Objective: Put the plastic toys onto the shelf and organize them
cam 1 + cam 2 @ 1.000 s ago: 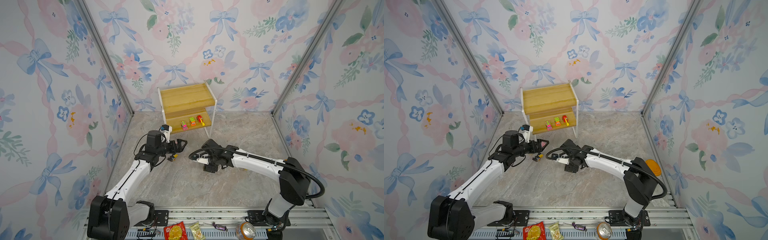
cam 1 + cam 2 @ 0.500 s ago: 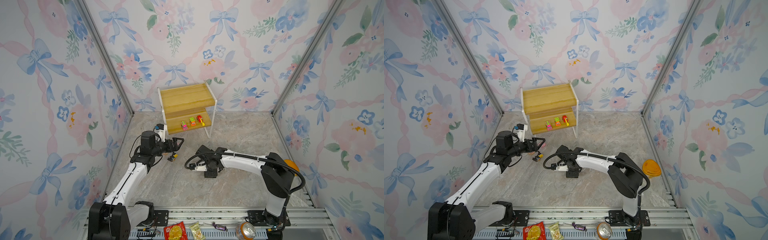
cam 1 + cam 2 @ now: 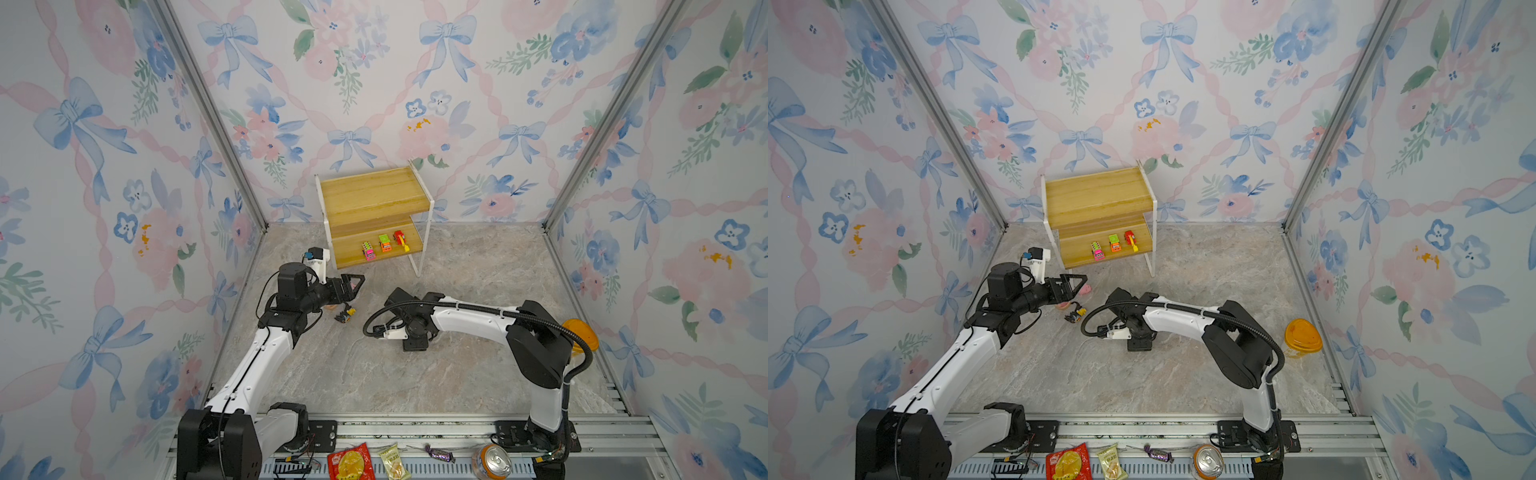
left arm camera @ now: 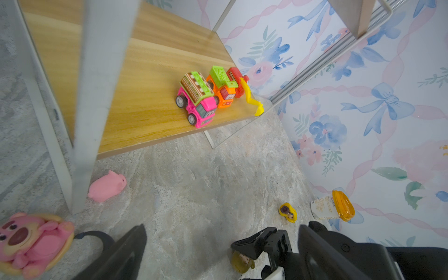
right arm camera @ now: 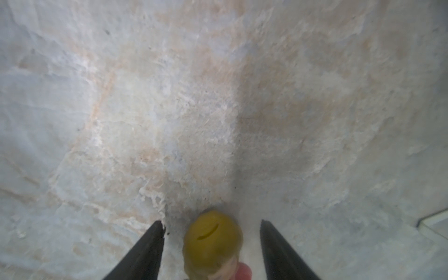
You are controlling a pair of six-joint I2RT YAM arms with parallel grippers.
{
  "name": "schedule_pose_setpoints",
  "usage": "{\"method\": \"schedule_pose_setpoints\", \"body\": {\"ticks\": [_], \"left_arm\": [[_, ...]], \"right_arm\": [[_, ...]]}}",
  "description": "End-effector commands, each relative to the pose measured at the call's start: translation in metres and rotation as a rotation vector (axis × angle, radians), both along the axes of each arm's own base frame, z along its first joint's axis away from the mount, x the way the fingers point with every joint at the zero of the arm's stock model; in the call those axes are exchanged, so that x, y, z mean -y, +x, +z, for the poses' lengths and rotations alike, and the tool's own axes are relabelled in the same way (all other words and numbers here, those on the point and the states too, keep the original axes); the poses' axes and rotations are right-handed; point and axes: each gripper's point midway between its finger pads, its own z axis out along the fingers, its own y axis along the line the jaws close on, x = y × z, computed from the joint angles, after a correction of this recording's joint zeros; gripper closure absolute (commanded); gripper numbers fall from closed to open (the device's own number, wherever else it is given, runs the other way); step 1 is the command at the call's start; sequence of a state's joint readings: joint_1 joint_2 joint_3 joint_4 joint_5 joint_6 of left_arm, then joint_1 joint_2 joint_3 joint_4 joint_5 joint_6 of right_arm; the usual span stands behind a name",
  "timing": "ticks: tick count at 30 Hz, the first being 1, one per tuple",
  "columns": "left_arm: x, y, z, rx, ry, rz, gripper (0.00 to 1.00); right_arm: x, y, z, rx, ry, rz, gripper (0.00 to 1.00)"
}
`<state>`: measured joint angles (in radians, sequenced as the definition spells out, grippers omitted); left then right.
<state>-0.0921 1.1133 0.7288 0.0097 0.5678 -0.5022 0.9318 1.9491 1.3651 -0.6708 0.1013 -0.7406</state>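
The shelf point(image 3: 374, 195) stands at the back; its lower board point(image 4: 145, 97) carries a pink car point(image 4: 197, 101), a green-orange car point(image 4: 221, 87) and a red car point(image 4: 236, 80). My right gripper point(image 5: 211, 221) points down at the floor, open, its fingers point(image 5: 145, 249) on either side of the yellow-haired figure point(image 5: 213, 240) with a gap on each side. My left gripper point(image 3: 353, 284) hovers open and empty near the shelf's front left leg. The pink pig point(image 4: 106, 185), round pink figure point(image 4: 31, 240) and black-yellow figure point(image 3: 345, 316) lie on the floor close to it.
Another small yellow figure point(image 4: 287, 212) lies beyond the right gripper. A cup with an orange lid point(image 3: 1302, 336) lies by the right wall. Snack packets point(image 3: 351, 461), a wrapped candy point(image 3: 438, 453) and a can point(image 3: 492, 461) sit on the front rail.
The right arm has folded in and tipped its gripper down over the yellow-haired figure, with the fingers narrowing. The left gripper has drawn back a little to the left and stays open.
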Motion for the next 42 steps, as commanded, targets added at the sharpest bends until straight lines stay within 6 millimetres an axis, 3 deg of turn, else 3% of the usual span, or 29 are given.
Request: {"method": "schedule_pose_setpoints", "body": {"ticks": [1,12,21,27,31,35,38,42], "left_arm": [[-0.001,-0.001,0.005,0.019,-0.021,-0.007,0.02],[-0.005,0.0,0.007,0.024,-0.032,0.004,0.02],[-0.008,0.0,0.008,0.028,-0.032,0.023,0.02],[-0.009,-0.001,0.01,0.033,-0.031,0.031,0.02],[-0.01,-0.001,0.01,0.037,-0.029,0.037,0.02],[-0.011,-0.002,0.01,0.038,-0.028,0.043,0.02],[-0.011,-0.002,0.011,0.041,-0.027,0.045,0.02],[-0.015,-0.001,0.01,0.043,-0.022,0.069,0.02]], "right_arm": [[0.004,0.006,0.0,-0.024,-0.007,-0.011,0.37],[0.0,0.014,0.004,-0.032,0.03,-0.128,0.68],[-0.003,0.032,0.011,0.035,0.132,-0.532,0.82],[-0.002,0.042,0.021,0.098,0.268,-0.894,0.82],[-0.001,0.032,0.021,0.113,0.363,-1.111,0.83],[-0.009,0.027,0.04,0.145,0.487,-1.161,0.8],[-0.003,0.032,0.065,0.196,0.554,-1.147,0.75],[-0.004,0.032,0.086,0.209,0.626,-1.078,0.56]]}}
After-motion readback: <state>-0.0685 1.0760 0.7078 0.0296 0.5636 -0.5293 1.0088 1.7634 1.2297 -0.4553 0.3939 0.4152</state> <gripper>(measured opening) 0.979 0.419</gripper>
